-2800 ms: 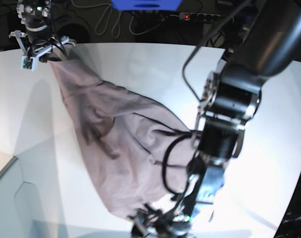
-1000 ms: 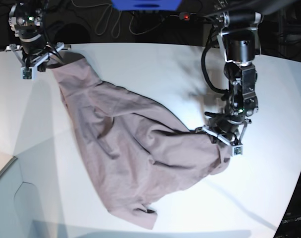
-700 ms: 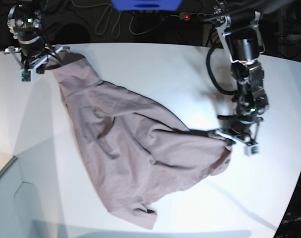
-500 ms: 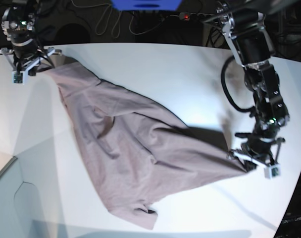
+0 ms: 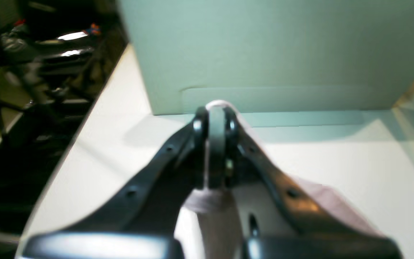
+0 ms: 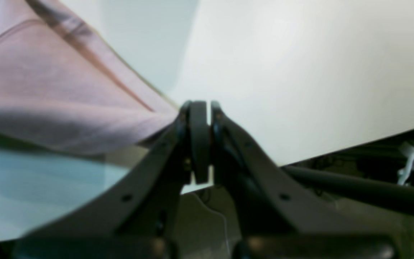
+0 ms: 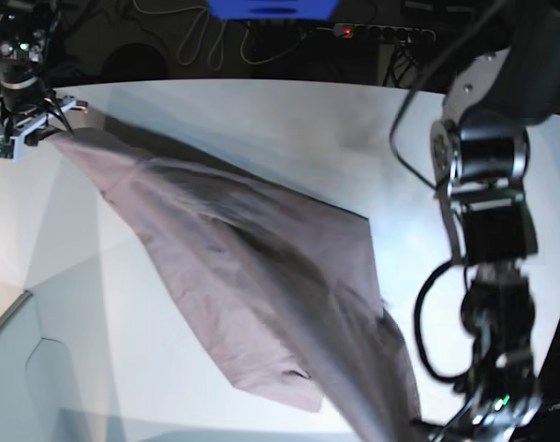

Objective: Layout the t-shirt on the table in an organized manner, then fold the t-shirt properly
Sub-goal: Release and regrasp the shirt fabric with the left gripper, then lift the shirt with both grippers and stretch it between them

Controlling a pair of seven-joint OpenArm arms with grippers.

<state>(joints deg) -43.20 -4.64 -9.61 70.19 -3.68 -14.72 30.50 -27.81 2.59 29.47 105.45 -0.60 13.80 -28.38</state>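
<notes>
The mauve-grey t-shirt point(image 7: 252, 267) is stretched in a long diagonal band over the white table point(image 7: 262, 120), from far left to near right. My right gripper point(image 7: 24, 132) is shut on its far-left corner near the table's edge. In the right wrist view the gripper point(image 6: 199, 111) pinches the cloth point(image 6: 56, 86). My left gripper point(image 5: 216, 115) is shut on the other end of the shirt point(image 5: 214, 205). In the base view that end point(image 7: 390, 414) rises off the table at the bottom edge, where the left gripper's fingertips are cut off.
A pale green panel point(image 7: 22, 368) lies at the table's near-left corner and fills the back of the left wrist view point(image 5: 264, 54). A blue object point(image 7: 271, 7), a power strip point(image 7: 381, 30) and cables lie beyond the far edge. The left arm point(image 7: 487, 212) stands over the right side.
The left gripper has pulled its end of the shirt toward the near-right corner. The right gripper has moved further left. The bunched shirt is now drawn out taut.
</notes>
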